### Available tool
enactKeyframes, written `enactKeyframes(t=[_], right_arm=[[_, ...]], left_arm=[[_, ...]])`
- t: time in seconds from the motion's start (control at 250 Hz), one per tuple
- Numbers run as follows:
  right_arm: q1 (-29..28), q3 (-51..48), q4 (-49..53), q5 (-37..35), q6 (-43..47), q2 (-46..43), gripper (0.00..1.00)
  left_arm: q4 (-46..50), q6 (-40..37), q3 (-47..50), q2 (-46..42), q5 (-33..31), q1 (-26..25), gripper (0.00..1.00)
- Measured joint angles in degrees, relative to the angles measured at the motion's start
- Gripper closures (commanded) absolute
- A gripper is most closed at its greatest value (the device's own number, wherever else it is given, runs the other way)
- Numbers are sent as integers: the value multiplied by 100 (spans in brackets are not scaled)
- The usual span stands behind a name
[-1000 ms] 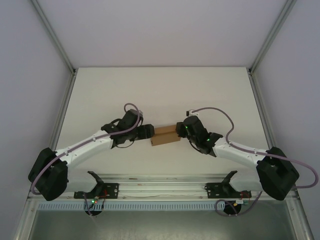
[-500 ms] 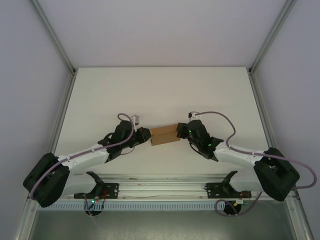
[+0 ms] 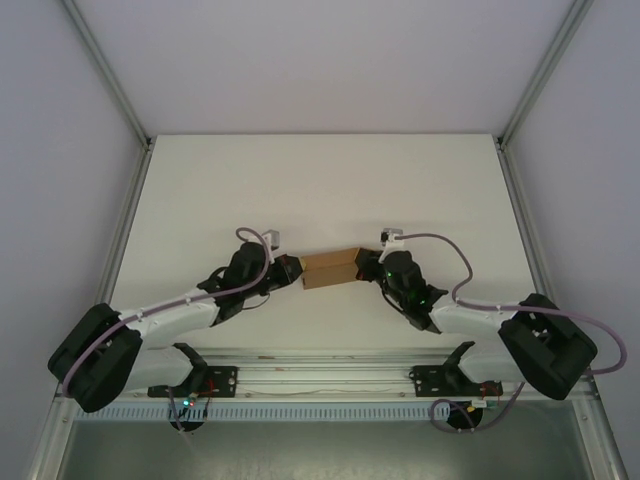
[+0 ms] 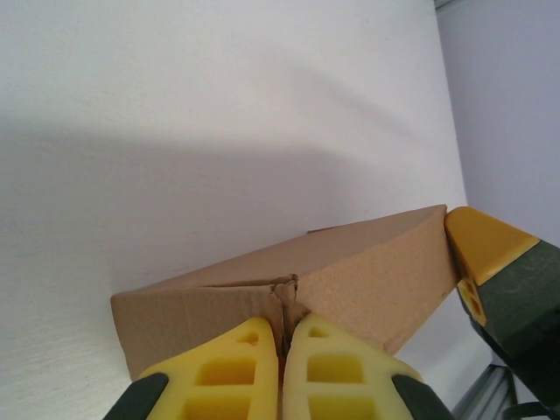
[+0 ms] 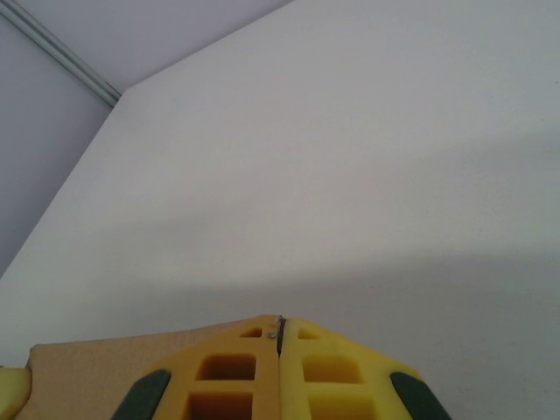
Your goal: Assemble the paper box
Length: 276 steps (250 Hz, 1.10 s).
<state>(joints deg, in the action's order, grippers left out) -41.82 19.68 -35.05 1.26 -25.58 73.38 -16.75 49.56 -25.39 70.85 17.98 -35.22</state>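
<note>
Left gripper (image 4: 283, 337): jaws clenched, tips butted on the box's (image 4: 350, 271) left end at a crumpled seam. Can't tell if card is pinched. Right gripper (image 5: 280, 337): clenched on nothing, tips against the box's right end. Box sits mid-table between them. Far half of table (image 3: 320, 180) is open, with walls (image 3: 60, 150) left and right.

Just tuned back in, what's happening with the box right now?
The box sits near the middle of the table, with a gripper at each end. The left gripper is shut, its tips against the seam on one end. The right gripper is also shut, its tips at the opposite end. The box looks folded into shape. Whether either gripper pinches cardboard cannot be told.
</note>
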Motion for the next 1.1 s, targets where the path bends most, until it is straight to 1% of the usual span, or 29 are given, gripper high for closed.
enactKeyframes(t=[0.096,0.124,0.16,0.204,0.252,0.296,0.34,0.392,0.444,0.464,0.524,0.564,0.572,0.612,0.679,0.743,0.775,0.783,0.879,0.943,1.103], right_arm=[[0,160,376,0,11,-133,96],[0,232,535,0,11,-164,94],[0,339,776,2,11,-212,92],[0,470,1104,9,11,-271,87],[0,592,1429,11,-9,-334,82],[-2,708,1757,31,17,-398,76],[-2,824,2081,48,20,-448,72],[-2,970,2433,52,17,-481,66],[-17,1154,2785,66,72,-490,58],[-26,1237,2924,72,85,-487,55],[-55,1491,3274,66,129,-487,48],[-59,1674,3491,48,201,-487,45],[-61,1709,3526,44,229,-487,44],[-61,1915,3713,17,289,-487,40],[-61,2201,3923,-17,455,-487,30],[-61,2417,4065,-13,721,-487,16],[-61,2498,4120,31,916,-487,2],[-61,2514,4133,33,944,-487,0],[-61,2702,4308,343,1845,-487,0],[-61,2828,4465,656,2658,-487,0],[-61,3261,5259,1768,5337,-444,0]], left_arm=[[391,-149,-201,4,-68,-35,82],[498,-190,-262,13,-83,-42,79],[656,-251,-356,15,-87,-42,72],[841,-315,-481,15,-92,-42,71],[1073,-426,-627,31,-118,-42,66],[1320,-494,-761,39,-184,-42,58],[1598,-560,-892,50,-258,-42,47],[1930,-721,-1038,55,-365,-42,44],[2253,-791,-1189,55,-479,-42,37],[2393,-872,-1266,57,-518,-42,32],[2712,-1040,-1497,79,-645,-42,13],[2905,-1115,-1679,87,-737,-42,1],[2940,-1104,-1716,90,-758,-42,0],[3075,-1178,-1908,92,-861,-42,0],[3226,-1325,-2210,87,-1019,-42,0],[3333,-1414,-2424,74,-1174,-39,0],[3401,-1473,-2511,50,-1266,-39,0],[3421,-1480,-2529,46,-1287,-39,0],[3731,-1567,-2734,-83,-1622,0,0],[3936,-1635,-2806,-223,-1912,76,0],[4360,-1740,-2815,-691,-2461,363,0]])
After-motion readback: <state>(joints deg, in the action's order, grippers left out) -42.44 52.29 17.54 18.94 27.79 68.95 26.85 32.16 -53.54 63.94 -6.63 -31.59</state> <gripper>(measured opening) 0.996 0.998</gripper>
